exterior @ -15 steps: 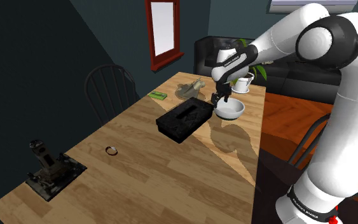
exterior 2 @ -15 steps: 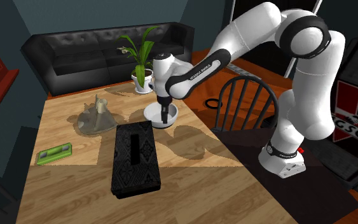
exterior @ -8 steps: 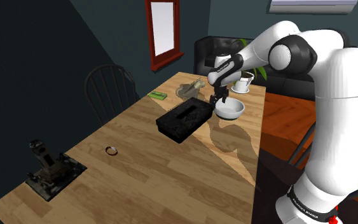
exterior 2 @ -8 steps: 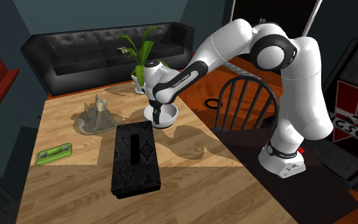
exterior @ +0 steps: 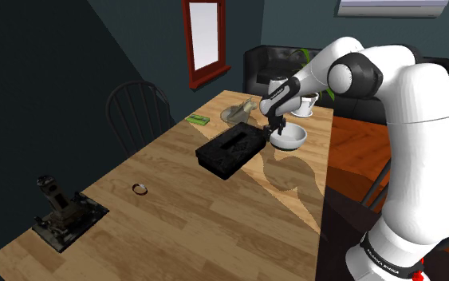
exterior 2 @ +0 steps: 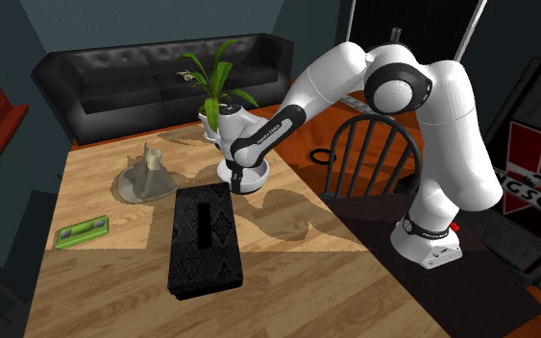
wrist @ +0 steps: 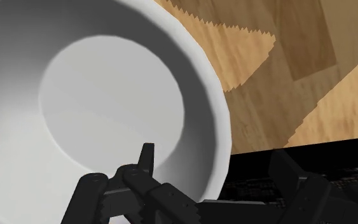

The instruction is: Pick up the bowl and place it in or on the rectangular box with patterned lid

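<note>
In the shoulder view we see the bowl [exterior: 292, 137] near the table's [exterior: 214, 219] right edge, just beside the box [exterior: 230, 149], with the gripper [exterior: 277, 130] at its rim; in the second exterior view bare wood lies right of the box; in the wrist view the fingers [wrist: 147, 156] stand apart, astride the rim.

The bowl [wrist: 107, 95] is plain white. The box [exterior 2: 204, 238] is black, with a faint pattern on its lid. The table [exterior: 214, 207] is light wood grain. A small flat thing [exterior 2: 81, 233] is green, the sofa [exterior 2: 143, 72] black, the window frame [exterior: 209, 74] red.
</note>
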Controlling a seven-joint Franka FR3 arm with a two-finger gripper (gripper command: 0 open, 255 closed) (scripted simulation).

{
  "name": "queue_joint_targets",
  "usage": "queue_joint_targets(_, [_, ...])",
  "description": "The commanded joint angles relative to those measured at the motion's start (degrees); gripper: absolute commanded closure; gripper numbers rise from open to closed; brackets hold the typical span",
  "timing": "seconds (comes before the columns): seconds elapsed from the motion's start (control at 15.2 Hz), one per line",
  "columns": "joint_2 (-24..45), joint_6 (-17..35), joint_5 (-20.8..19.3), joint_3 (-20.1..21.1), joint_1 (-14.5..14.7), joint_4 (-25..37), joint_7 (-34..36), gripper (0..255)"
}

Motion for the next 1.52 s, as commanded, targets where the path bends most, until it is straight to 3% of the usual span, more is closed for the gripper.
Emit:
queue_joint_targets(0.0, [0.25,0.32,0.04,0.03,-0.03,-0.02,-0.01,0])
queue_joint_targets(0.4, [0.25,0.31,0.04,0.03,-0.03,-0.02,-0.01,0])
queue_joint_targets(0.46, [0.25,0.31,0.04,0.03,-0.03,-0.02,-0.01,255])
queue_joint_targets(1.06, [0.25,0.32,0.04,0.03,-0.04,-0.02,-0.01,255])
queue_joint_targets(1.45, [-2.77,-3.06,-0.44,-0.34,0.28,0.37,0.02,255])
